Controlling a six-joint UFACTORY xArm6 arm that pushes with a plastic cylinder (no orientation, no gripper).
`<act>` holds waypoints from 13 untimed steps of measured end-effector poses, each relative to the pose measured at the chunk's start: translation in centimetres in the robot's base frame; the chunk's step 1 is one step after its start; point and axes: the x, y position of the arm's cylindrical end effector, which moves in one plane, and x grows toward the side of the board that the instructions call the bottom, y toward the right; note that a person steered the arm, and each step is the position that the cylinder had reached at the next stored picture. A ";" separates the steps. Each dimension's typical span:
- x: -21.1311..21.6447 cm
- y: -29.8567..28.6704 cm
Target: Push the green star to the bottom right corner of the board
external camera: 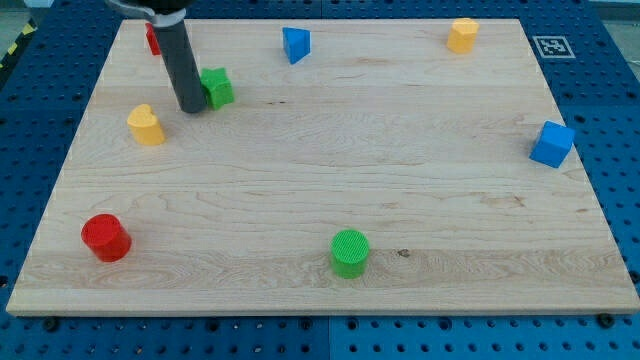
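Item: green star, small moulded block, at about 10 o'clock on the wooden surface, well apart from its goal corner at 4 o'clock.

Tool: no hand fitted, so no open or closed state applies; the arm ends in a dark rod whose tip stands at the star's 9 o'clock side, touching or just beside it.

Handling, as judged: light, rigid, likely to slide readily on smooth wood; its notched outline may let it rotate off a glancing push. Best contact is a flat notch on the upper-left side, in line with the goal.

Other stock: red block behind the rod at 11 o'clock; yellow block; blue block; yellow block; blue cube; red cylinder; green cylinder at 6 o'clock, near the likely path.
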 end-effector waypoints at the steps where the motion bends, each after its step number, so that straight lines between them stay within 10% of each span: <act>1: -2.4 -1.6; 6: 0.3 14.8; 9: 14.8 30.3; 13: 15.6 34.3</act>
